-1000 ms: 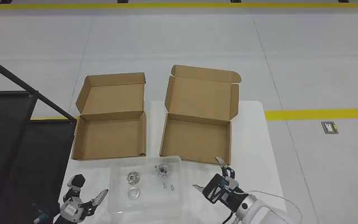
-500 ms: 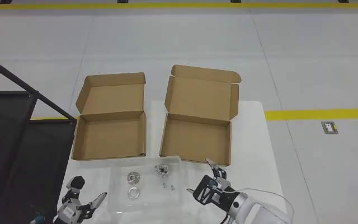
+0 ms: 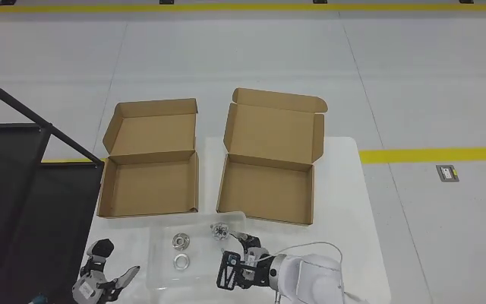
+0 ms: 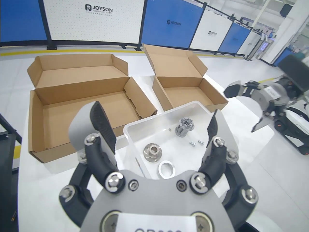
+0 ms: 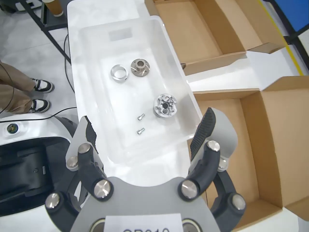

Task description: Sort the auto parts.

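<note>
A clear plastic tray (image 3: 161,242) sits at the table's front and holds the metal parts. They are a flanged hub (image 5: 140,68), a ring (image 5: 118,73), a slotted cylindrical part (image 5: 165,105) and two small screws (image 5: 141,116). My right gripper (image 3: 232,260) hovers open over the tray's right end, its fingers (image 5: 209,119) spread wide above the screws and empty. My left gripper (image 3: 108,272) is open and empty at the front left corner, short of the tray (image 4: 135,129). From there the right gripper (image 4: 245,107) shows farther off.
Two open, empty cardboard boxes lie behind the tray, one on the left (image 3: 149,186) and one on the right (image 3: 266,190). A black rack (image 3: 30,197) stands left of the table. A paper cup (image 5: 53,3) sits beyond the table's left end.
My right gripper has swung left from the table's front right to above the tray's right end. The left gripper has drifted slightly toward the front edge.
</note>
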Controlling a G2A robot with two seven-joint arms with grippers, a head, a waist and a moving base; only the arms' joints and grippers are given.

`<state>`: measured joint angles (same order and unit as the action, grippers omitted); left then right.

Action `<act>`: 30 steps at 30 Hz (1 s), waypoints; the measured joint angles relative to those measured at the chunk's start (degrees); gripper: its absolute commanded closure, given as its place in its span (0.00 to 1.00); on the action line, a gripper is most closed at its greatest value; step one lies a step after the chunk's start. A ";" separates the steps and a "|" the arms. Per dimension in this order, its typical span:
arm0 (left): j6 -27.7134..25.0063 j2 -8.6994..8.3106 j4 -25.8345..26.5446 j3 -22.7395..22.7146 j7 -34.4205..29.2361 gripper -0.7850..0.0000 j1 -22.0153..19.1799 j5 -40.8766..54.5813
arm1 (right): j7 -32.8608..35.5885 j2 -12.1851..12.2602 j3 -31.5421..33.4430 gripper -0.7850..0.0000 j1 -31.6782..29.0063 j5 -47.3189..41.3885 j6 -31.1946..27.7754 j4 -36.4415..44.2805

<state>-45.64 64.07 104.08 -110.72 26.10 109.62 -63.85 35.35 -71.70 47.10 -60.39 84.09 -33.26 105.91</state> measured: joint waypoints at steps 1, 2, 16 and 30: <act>-1.45 -0.10 -0.11 -0.39 0.46 0.00 0.04 -0.94 | 1.43 -0.93 -2.26 0.00 2.60 -0.87 0.96 -2.36; -2.64 -0.18 -0.13 -0.59 0.87 0.00 0.08 -1.84 | 2.33 -1.64 -3.80 0.00 4.48 -1.66 1.78 -4.15; -7.90 -0.72 -0.77 -1.68 3.47 0.00 0.36 -10.47 | 6.83 -3.96 -7.78 0.00 11.07 -3.42 5.32 -10.43; -5.56 -0.61 -0.66 -1.75 0.91 0.00 0.18 -5.40 | 8.33 -8.05 -14.51 0.00 17.01 -2.13 6.88 -19.46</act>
<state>-51.20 63.46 103.42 -112.47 27.01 109.80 -69.25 43.68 -79.75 32.59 -43.37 81.96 -26.38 86.45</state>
